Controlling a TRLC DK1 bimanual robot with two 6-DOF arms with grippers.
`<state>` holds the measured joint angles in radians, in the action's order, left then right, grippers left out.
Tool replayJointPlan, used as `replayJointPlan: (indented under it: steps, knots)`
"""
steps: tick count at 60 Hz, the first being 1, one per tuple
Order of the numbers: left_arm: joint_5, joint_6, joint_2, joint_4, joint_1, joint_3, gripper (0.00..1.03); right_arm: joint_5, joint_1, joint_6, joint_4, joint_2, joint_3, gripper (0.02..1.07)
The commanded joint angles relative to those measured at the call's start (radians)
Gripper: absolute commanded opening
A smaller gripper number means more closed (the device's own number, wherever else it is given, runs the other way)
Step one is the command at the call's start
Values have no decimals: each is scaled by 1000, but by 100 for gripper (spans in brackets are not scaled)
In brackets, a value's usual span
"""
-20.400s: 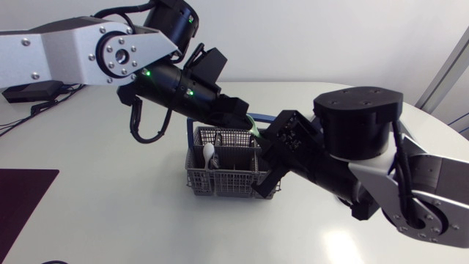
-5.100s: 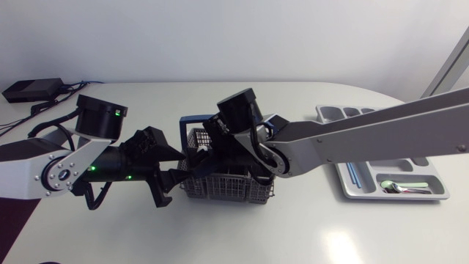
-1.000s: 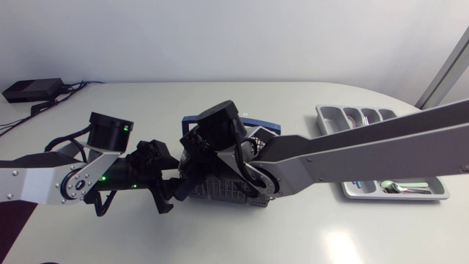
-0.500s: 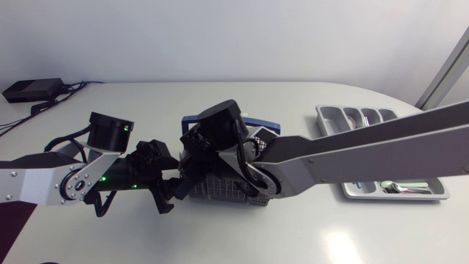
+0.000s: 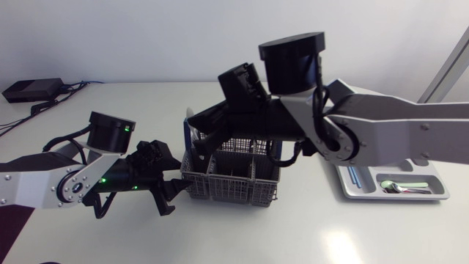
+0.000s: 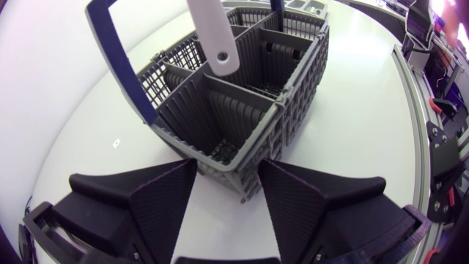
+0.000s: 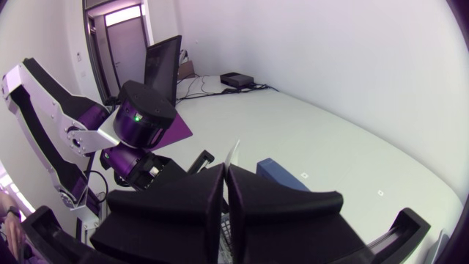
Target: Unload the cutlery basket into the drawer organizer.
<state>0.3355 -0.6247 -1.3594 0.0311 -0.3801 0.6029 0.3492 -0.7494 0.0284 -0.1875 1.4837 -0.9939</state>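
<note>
The grey cutlery basket (image 5: 233, 178) with a blue handle stands mid-table. My left gripper (image 5: 173, 196) is low at its left corner, and in the left wrist view both fingers press the corner of the basket (image 6: 242, 110) from two sides. My right gripper (image 5: 199, 136) hangs above the basket's left end, shut on a white utensil (image 5: 188, 116). The handle of this utensil (image 6: 214, 37) dangles over a compartment, clear of the basket. A thin edge of the utensil (image 7: 233, 152) pokes out past the closed right gripper (image 7: 226, 174). The grey drawer organizer (image 5: 434, 177) lies at the right, partly behind my right arm.
A metal spoon (image 5: 399, 188) lies in the organizer's near compartment and a blue-handled piece (image 5: 354, 176) beside it. A black power brick (image 5: 29, 89) with cables sits at the far left. A dark mat (image 5: 11, 214) reaches the left edge.
My right arm has risen out of the basket and swung up, lifting the white utensil clear. The left arm has moved down to the basket's left corner, and the basket has stayed where it was.
</note>
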Motion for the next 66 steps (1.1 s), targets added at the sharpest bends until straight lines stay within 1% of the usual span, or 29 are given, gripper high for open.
replayJointPlan:
  steps: [1, 5, 16, 31, 40, 46, 51, 53, 60, 66]
  knots:
    - [2, 16, 31, -20, -9, 12, 60, 27, 38, 50, 23, -36, 35, 8]
    - [2, 17, 46, -33, -8, 17, 60, 47, 64, 53, 48, -74, 34, 8]
    - [0, 23, 118, -82, 7, 34, 60, 57, 127, 41, 158, -218, 58, 8]
    - [2, 31, 181, -142, 37, 57, 60, 88, 266, -35, 392, -405, 123, 8]
    - [2, 46, 204, -180, 41, 87, 60, 186, 453, -110, 510, -513, 170, 8]
    - [0, 51, 215, -206, 41, 101, 60, 254, 613, -226, 617, -571, 196, 8]
    - [0, 51, 215, -218, 46, 109, 60, 313, 766, -331, 668, -580, 222, 8]
    - [0, 51, 215, -223, 47, 110, 60, 338, 837, -398, 694, -580, 235, 8]
    - [-3, 51, 215, -229, 47, 117, 60, 350, 961, -532, 727, -577, 261, 8]
    - [-7, 54, 215, -229, 40, 117, 60, 355, 1073, -670, 761, -523, 270, 8]
